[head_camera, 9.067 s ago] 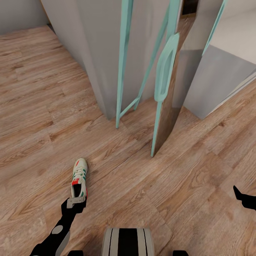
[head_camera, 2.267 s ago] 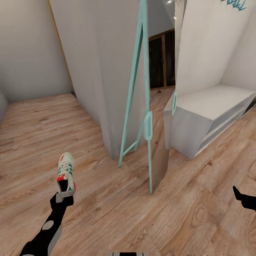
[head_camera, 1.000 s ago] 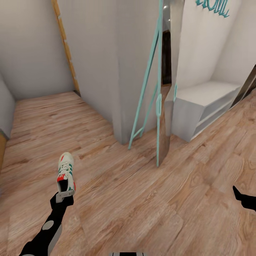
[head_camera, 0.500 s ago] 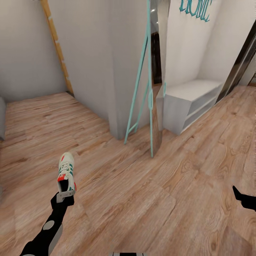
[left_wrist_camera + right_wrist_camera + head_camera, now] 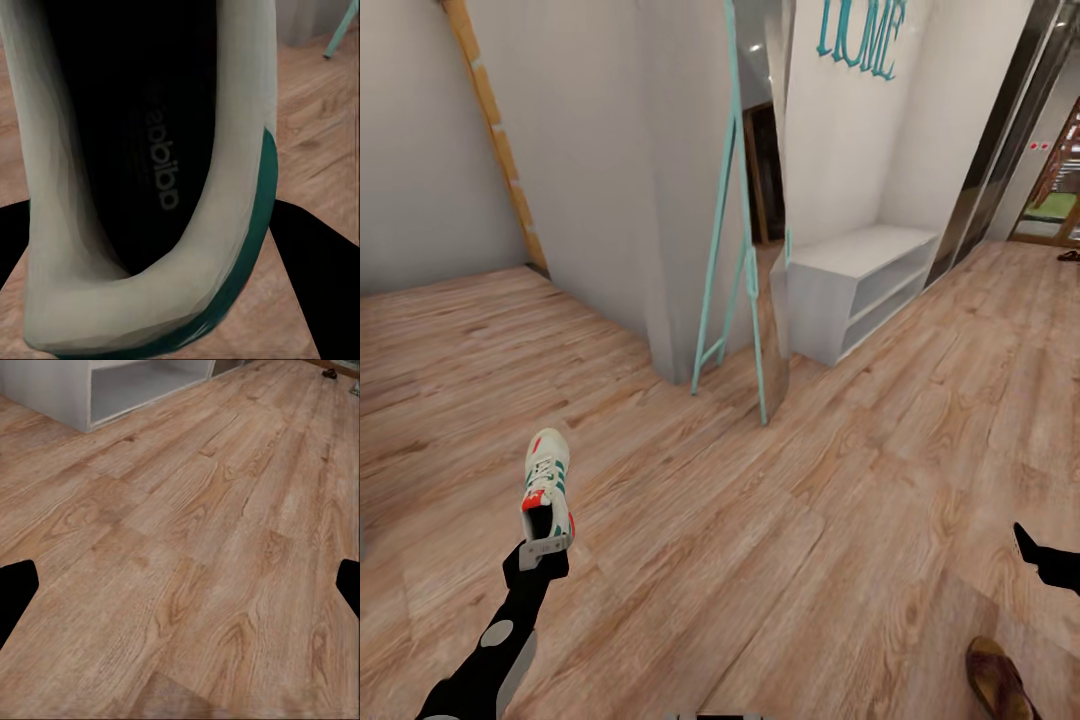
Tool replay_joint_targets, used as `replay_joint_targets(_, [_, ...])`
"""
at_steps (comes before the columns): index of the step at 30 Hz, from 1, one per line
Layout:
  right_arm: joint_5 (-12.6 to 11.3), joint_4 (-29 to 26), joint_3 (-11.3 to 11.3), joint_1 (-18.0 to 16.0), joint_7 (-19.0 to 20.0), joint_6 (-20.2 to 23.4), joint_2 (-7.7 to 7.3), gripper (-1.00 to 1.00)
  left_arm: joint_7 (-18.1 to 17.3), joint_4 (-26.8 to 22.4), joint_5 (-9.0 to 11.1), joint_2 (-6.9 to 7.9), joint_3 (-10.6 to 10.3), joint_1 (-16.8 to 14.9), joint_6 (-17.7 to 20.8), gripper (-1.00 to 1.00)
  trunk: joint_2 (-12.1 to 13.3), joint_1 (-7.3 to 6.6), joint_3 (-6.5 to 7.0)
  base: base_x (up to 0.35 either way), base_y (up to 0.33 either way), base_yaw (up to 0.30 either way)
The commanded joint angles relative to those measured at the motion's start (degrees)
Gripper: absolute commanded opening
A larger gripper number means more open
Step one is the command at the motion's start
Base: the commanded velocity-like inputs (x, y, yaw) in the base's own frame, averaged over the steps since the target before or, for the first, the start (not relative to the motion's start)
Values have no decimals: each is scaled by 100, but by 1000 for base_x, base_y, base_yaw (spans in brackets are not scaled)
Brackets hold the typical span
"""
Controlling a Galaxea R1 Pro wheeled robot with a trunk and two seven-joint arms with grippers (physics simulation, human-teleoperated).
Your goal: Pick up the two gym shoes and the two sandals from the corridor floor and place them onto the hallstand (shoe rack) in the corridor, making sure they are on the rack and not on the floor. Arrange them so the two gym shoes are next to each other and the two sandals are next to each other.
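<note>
The left gripper (image 5: 542, 553) grips a gym shoe (image 5: 548, 488) by its heel; carry it level to the shoe rack (image 5: 860, 290), skirting the mirror (image 5: 760, 250). The right gripper (image 5: 180, 585) spreads empty.

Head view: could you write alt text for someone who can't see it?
The robot's left end effector holds a white gym shoe by its heel above the wood-plank corridor floor. Ahead stand a leaning teal-framed mirror and, beyond it, the pale hallstand against a wall with teal "HOME" lettering. A brown sandal lies on the floor at lower right.
</note>
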Motion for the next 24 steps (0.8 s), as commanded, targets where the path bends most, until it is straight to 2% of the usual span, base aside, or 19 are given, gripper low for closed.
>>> replay_joint_targets(1, [-22,-4,-7,-5,32,36,3,100,10,-1,21,2,-9,-2,-16,-100,-2,-5,4,-333,-69,-150])
replay_joint_targets(15, [-14,39,1,-6,33,38,10,100,2,-16,21,2,-15,-2,-10,-100,-2,-5,119,-292,-150,-150])
replay_joint_targets(24, [-13,39,0,-5,36,38,10,100,2,-16,16,2,-15,-2,-3,-100,-2,-5,130,-261,-166,-22])
